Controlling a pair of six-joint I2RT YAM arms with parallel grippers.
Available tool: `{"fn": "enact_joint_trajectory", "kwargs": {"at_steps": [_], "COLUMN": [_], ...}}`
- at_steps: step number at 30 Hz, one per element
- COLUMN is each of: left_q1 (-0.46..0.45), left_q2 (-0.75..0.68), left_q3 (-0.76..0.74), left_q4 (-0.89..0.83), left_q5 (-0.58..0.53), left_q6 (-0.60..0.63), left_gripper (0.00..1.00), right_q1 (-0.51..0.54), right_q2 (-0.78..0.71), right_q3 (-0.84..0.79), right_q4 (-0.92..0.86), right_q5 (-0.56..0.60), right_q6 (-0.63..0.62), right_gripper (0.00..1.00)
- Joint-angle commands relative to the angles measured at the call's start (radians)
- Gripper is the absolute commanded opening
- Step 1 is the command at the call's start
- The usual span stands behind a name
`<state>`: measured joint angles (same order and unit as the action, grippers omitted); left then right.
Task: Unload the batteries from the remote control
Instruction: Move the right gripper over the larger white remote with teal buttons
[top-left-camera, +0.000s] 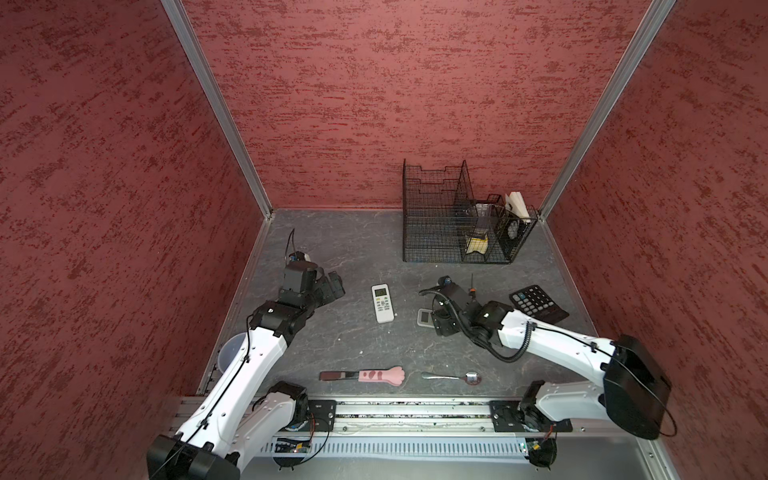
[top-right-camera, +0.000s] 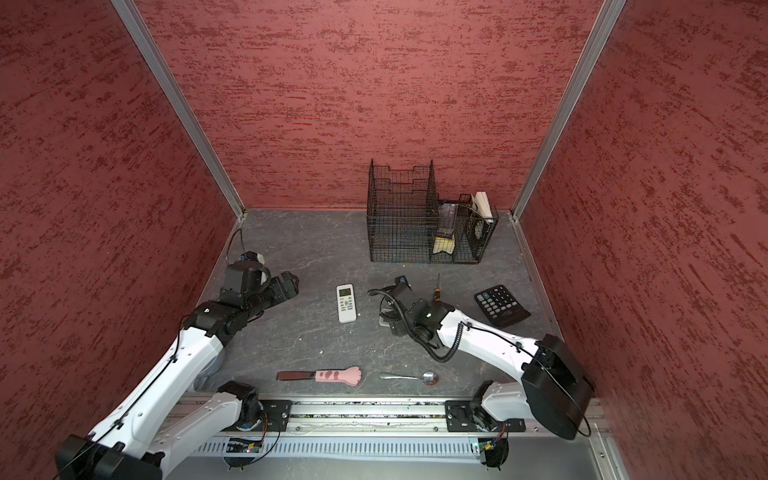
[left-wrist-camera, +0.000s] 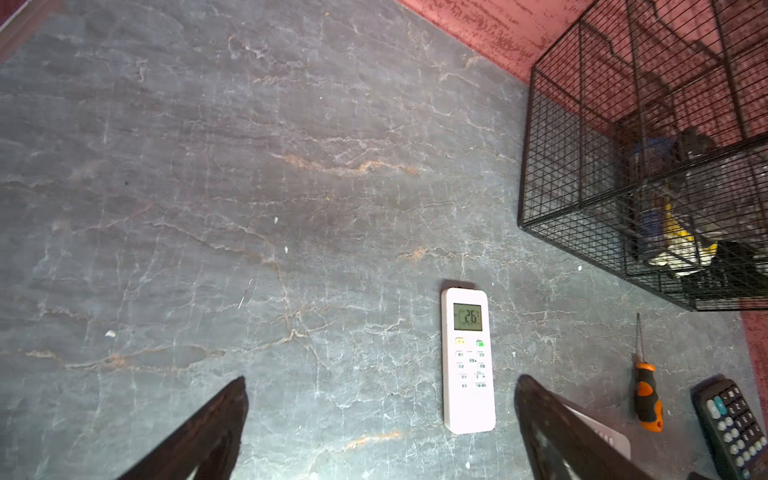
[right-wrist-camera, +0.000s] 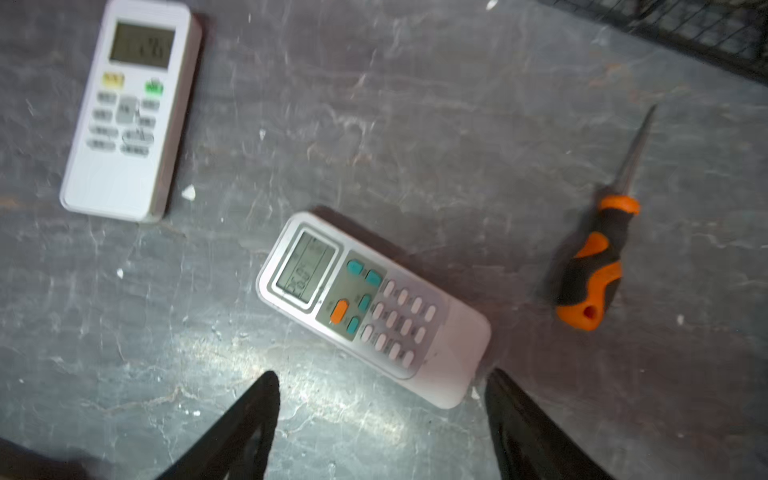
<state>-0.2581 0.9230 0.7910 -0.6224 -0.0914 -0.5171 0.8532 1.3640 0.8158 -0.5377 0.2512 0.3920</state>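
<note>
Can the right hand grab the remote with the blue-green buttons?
Probably yes. The right hand hangs open just over that remote, and nothing lies between them; the screwdriver sits off to the side.

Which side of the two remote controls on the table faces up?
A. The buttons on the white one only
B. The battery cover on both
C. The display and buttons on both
C: in the right wrist view, the white remote control and the grey remote control both lie with display and buttons upward.

left claw (left-wrist-camera: 380, 419): jaws wide apart, empty | right claw (right-wrist-camera: 380, 415): jaws apart, empty
</note>
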Motion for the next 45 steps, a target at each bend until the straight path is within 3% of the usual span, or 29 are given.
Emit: {"fn": "enact_joint_trajectory", "kwargs": {"at_steps": [1, 27, 36, 45], "left_q1": [-0.013, -0.015, -0.009, -0.001], "left_q2": [-0.008, -0.033, -0.018, 0.018], "left_q3": [0.02, -0.004, 0.005, 0.014], "left_q4": [-0.03, -0.04, -0.034, -0.014], "left_q5": [-0.025, -0.051, -0.053, -0.044], "left_q6": [-0.018, -0.028, -0.022, -0.02], "left_gripper": [1.0, 0.99, 0.99, 1.0], "right_q1": [0.038, 0.04, -0.056, -0.177], "right_q2": [0.056, 0.308, 0.334, 0.382], "right_q3": [0.052, 0.17, 0.18, 0.215], "right_q4": [-0.05, -0.067, -0.002, 0.071], "right_q5": [0.048, 0.138, 0.114, -0.015], "right_q6": [-0.007, -0.159, -0.208, -0.28], "right_gripper": [0.83, 0.99, 0.99, 0.97]}}
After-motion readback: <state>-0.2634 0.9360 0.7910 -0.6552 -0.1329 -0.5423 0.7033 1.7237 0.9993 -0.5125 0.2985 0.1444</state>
